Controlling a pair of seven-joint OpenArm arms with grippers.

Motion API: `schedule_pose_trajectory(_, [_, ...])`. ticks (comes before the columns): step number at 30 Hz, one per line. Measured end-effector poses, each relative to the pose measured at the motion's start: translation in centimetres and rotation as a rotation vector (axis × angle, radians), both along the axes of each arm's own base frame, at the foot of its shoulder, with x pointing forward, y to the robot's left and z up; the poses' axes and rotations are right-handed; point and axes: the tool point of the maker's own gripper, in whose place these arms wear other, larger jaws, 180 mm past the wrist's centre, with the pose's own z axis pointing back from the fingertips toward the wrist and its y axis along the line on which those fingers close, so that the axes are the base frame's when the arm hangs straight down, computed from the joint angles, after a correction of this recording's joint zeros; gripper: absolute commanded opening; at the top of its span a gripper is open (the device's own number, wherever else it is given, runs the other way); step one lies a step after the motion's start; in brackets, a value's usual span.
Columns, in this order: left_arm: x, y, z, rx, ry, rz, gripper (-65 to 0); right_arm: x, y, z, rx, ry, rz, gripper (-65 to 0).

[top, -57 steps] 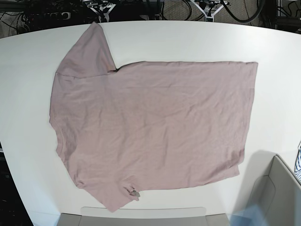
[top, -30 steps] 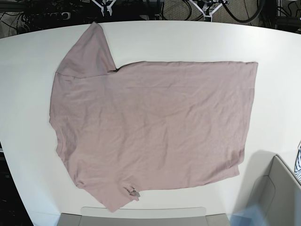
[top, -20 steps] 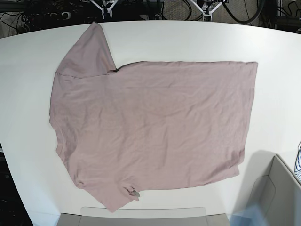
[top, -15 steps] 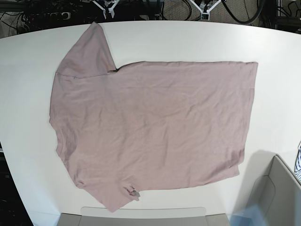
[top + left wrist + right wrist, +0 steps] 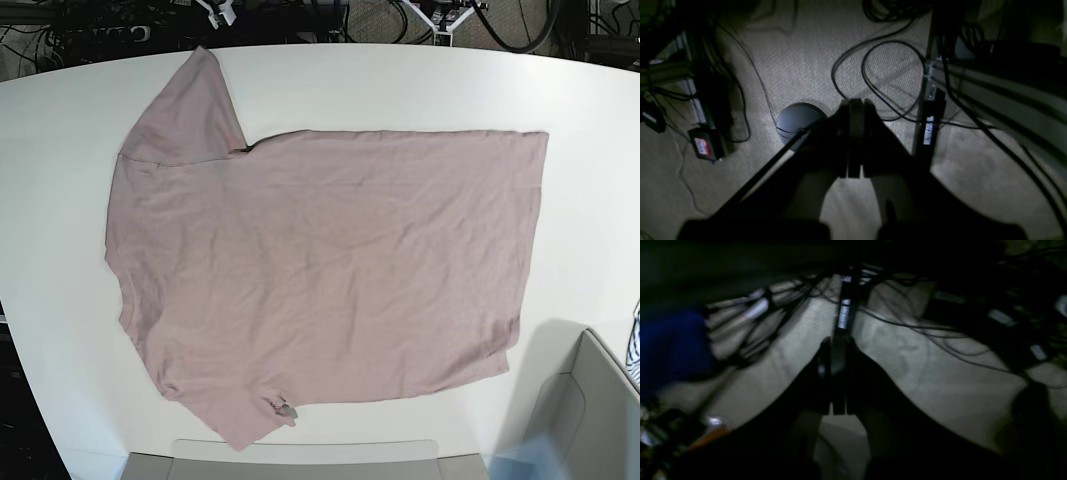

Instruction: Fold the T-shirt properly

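Note:
The mauve-pink T-shirt (image 5: 320, 270) lies spread flat on the white table (image 5: 400, 85) in the base view, one sleeve pointing to the far left and the hem at the right. A small grey tag (image 5: 286, 409) shows at its near edge. My left gripper (image 5: 853, 140) is shut and empty, seen in its wrist view over carpet and cables beyond the table. My right gripper (image 5: 836, 376) is shut and empty too, over dark floor with cables; its view is blurred. Only small parts of both arms (image 5: 440, 15) show at the far edge in the base view.
A grey bin (image 5: 585, 420) stands at the near right corner, with a blue-and-white striped cloth (image 5: 634, 350) at the right edge. A flat grey tray edge (image 5: 300, 455) lies along the near side. Cables and a dark round base (image 5: 796, 121) lie on the floor behind the table.
The left arm part at the far edge has shifted slightly further out of view. The T-shirt has not moved.

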Motion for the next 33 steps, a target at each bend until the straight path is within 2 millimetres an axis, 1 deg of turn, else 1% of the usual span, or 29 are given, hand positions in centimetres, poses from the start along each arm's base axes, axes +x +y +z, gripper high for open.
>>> schedule_pose_trajectory(3, [-1.8, 0.2, 0.8, 0.008, 0.003, -0.007, -64.9, -0.4, -0.7, 0.6, -0.006, -0.019, -0.002, -64.9])
schedule_pose_trajectory(6, [-3.1, 0.2, 1.5, 0.007, 0.000, -0.014, -64.9, 0.2, -2.6, 1.1, -0.037, -0.049, -0.080, -64.9])
schedule_pose_trajectory(8, [-3.6, 0.1, 2.0, 0.007, -0.007, -0.018, -64.9, 0.9, -4.4, 1.6, -0.071, -0.079, -0.122, -64.9])
schedule_pose_trajectory(9, [-3.5, 0.2, 2.3, 0.010, -0.019, -0.019, -64.9, 1.3, -5.3, 2.1, -0.088, -0.102, -0.138, -64.9])
schedule_pose_trajectory(11, [-3.6, 0.1, 2.8, 0.008, -0.032, -0.024, -64.9, 1.7, -6.2, 2.8, -0.108, -0.136, -0.144, -64.9])
schedule_pose_trajectory(12, [-3.3, 0.1, 3.0, 0.009, -0.043, -0.026, -64.9, 1.6, -6.3, 3.3, -0.110, -0.151, -0.139, -64.9])
schedule_pose_trajectory(13, [-3.3, 0.2, 3.2, 0.010, -0.047, -0.028, -64.9, 1.2, -6.4, 4.0, -0.112, -0.161, -0.125, -64.9])
schedule_pose_trajectory(14, [-3.7, 0.2, 3.5, 0.009, -0.031, -0.027, -64.9, 0.6, -6.2, 4.6, -0.106, -0.167, -0.112, -64.9])
schedule_pose_trajectory(15, [-3.7, 0.3, 3.7, 0.010, -0.020, -0.025, -64.9, -0.2, -5.9, 5.5, -0.097, -0.175, -0.095, -64.9])
schedule_pose_trajectory(17, [-3.6, 1.6, 4.6, 0.026, -0.014, -0.007, -64.9, -2.2, -5.8, 6.9, -0.099, -0.164, -0.066, -64.9])
schedule_pose_trajectory(19, [-3.7, 3.6, 5.9, 0.075, -0.019, 0.021, -64.9, -3.9, -5.8, 8.6, -0.104, -0.157, -0.036, -64.9])
schedule_pose_trajectory(20, [-3.6, 4.6, 6.7, 0.099, -0.037, 0.027, -64.9, -4.0, -6.0, 9.4, -0.108, -0.170, -0.033, -64.9])
schedule_pose_trajectory(22, [-3.9, 6.2, 8.2, 0.130, -0.049, 0.040, -64.9, -3.2, -7.0, 11.3, -0.132, -0.225, -0.056, -64.9])
schedule_pose_trajectory(24, [-3.5, 7.3, 10.0, 0.161, -0.090, 0.033, -64.9, -2.2, -8.0, 13.0, -0.159, -0.276, -0.058, -64.9])
schedule_pose_trajectory(26, [-3.5, 7.5, 11.1, 0.163, -0.102, 0.015, -64.9, -1.8, -8.5, 14.1, -0.176, -0.297, -0.049, -64.9])
schedule_pose_trajectory(29, [-2.8, 7.7, 12.7, 0.171, -0.139, -0.016, -64.9, -0.8, -9.4, 15.9, -0.205, -0.339, -0.043, -64.9])
schedule_pose_trajectory(32, [-2.3, 8.0, 14.5, 0.185, -0.170, -0.042, -64.9, 1.9, -10.0, 17.9, -0.230, -0.414, -0.023, -64.9])
schedule_pose_trajectory(33, [-2.2, 8.0, 15.2, 0.191, -0.177, -0.050, -64.9, 3.1, -10.1, 18.8, -0.241, -0.444, -0.010, -64.9])
